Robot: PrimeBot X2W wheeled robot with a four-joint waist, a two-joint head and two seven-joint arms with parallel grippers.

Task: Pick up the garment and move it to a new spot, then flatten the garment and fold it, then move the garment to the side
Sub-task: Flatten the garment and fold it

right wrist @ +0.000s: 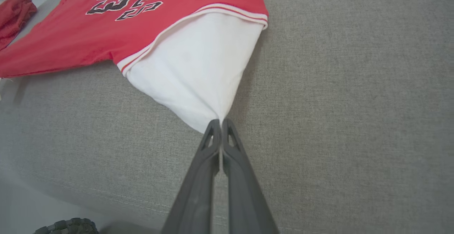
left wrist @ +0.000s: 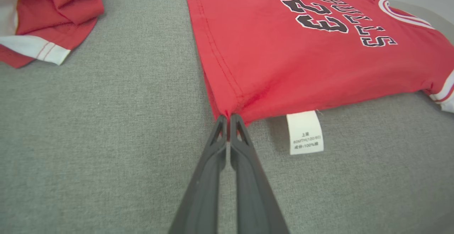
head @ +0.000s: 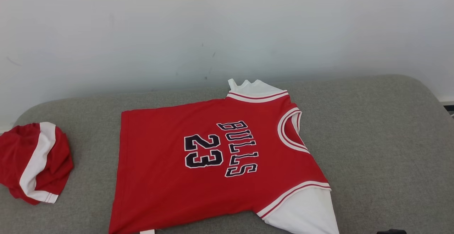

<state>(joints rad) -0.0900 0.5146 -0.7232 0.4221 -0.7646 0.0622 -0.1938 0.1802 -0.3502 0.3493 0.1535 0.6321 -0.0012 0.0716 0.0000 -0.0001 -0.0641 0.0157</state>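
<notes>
Left pincer (left wrist: 228, 118) is clamped on the hem corner of the red jersey (head: 212, 156); right pincer (right wrist: 220, 122) is pinched tight on the tip of its white sleeve (right wrist: 191, 74); two such edge holds look meant for pulling the cloth flat on the grey cushion (head: 372, 138); the jersey spreads ahead of both pincers, "BULLS 23" upward, barely wrinkled, with a care label (left wrist: 305, 133) just beside the left tips.

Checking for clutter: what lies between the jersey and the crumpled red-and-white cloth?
Only bare grey cushion lies between the jersey and the crumpled cloth; the head view and left wrist view both show it.
</notes>
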